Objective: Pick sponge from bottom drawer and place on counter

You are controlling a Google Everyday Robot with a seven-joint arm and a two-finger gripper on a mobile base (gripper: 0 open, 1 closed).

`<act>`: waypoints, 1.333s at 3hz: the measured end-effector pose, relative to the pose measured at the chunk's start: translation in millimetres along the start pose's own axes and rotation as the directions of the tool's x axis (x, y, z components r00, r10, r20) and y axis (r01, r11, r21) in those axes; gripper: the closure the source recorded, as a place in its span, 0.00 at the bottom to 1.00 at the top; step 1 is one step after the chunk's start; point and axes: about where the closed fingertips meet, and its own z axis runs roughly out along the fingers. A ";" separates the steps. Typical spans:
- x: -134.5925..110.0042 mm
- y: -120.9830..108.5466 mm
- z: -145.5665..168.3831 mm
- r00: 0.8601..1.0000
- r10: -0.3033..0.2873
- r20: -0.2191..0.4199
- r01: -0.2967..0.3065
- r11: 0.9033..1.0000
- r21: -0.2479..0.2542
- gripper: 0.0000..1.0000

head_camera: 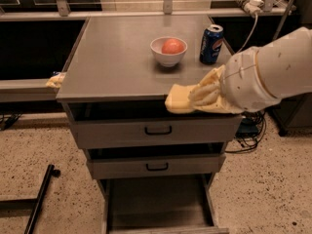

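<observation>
My gripper (192, 99) is shut on the yellow sponge (177, 99) and holds it at the counter's front edge, well above the top. The pale cream fingers (204, 94) wrap over the sponge from the right. The counter (117, 57) is the flat grey top of the drawer cabinet. The bottom drawer (156, 199) stands pulled open below, its grey floor bare. My white arm comes in from the right.
A white bowl (167, 53) with a red fruit and a blue soda can (211, 44) stand at the back right of the counter. Two shut drawer fronts (156, 130) sit under it. A small yellowish cloth wad (55, 80) lies on the left rail.
</observation>
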 end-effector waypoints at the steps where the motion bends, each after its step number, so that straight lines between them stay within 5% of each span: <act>1: 2.7 -45.9 14.7 1.000 -0.003 0.021 0.002 0.998 0.059 1.00; 2: 6.4 -87.6 38.2 0.999 -0.015 0.047 0.011 0.997 0.074 1.00; 4: 29.5 -124.4 81.2 0.997 0.007 0.081 -0.010 0.999 0.044 1.00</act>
